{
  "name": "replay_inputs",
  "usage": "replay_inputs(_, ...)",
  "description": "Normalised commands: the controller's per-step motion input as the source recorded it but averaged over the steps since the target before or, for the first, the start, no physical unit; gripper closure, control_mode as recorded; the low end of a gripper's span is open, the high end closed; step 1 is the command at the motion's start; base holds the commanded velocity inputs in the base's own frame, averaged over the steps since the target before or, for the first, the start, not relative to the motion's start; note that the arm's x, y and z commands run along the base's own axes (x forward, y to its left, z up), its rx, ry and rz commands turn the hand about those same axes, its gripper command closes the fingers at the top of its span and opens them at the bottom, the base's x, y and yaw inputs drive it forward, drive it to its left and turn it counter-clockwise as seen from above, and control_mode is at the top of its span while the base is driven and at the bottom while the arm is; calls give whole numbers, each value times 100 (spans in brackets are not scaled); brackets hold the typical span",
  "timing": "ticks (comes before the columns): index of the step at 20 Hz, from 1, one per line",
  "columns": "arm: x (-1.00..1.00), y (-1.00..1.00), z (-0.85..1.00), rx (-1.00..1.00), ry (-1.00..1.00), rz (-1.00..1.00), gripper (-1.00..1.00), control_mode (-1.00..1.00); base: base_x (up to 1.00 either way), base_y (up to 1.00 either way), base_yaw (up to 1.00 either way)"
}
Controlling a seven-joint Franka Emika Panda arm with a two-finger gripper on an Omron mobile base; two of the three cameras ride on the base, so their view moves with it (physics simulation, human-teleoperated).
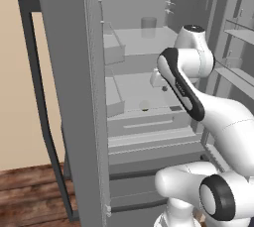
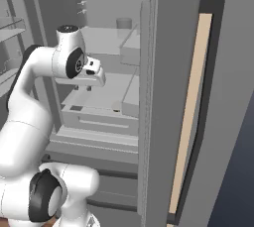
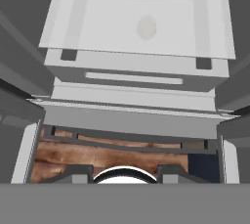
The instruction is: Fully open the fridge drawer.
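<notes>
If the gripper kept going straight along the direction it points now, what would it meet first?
Judging by the hand view, the gripper points down over the fridge drawer. It would probably meet the drawer's top front edge or the pale shelf just above it first; depth is unclear.

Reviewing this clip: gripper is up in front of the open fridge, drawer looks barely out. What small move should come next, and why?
Probably lower the gripper toward the groove handle on the fridge drawer. The fingers look open and hold nothing, hanging above the drawer's front, and the drawer sits almost fully inside the fridge. Keeping the fingers open on the way would likely help it hook the groove.
</notes>
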Motion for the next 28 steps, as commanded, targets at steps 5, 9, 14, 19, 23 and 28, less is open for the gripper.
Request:
replay_inputs(5,-1,0,-6,0,1,0,-100,-100,0,0,0)
replay_inputs(9,-4,-5,-34,0,4,-1,-100,-100,0,0,0)
replay_inputs(14,0,0,-71,0,2,-6,-100,-100,0,0,0)
replay_inputs(19,3,2,-68,0,3,-6,-100,-100,0,0,0)
replay_inputs(23,6,0,-51,0,0,-5,-100,-100,0,0,0)
replay_inputs(28,11,0,-23,0,0,-3,-100,-100,0,0,0)
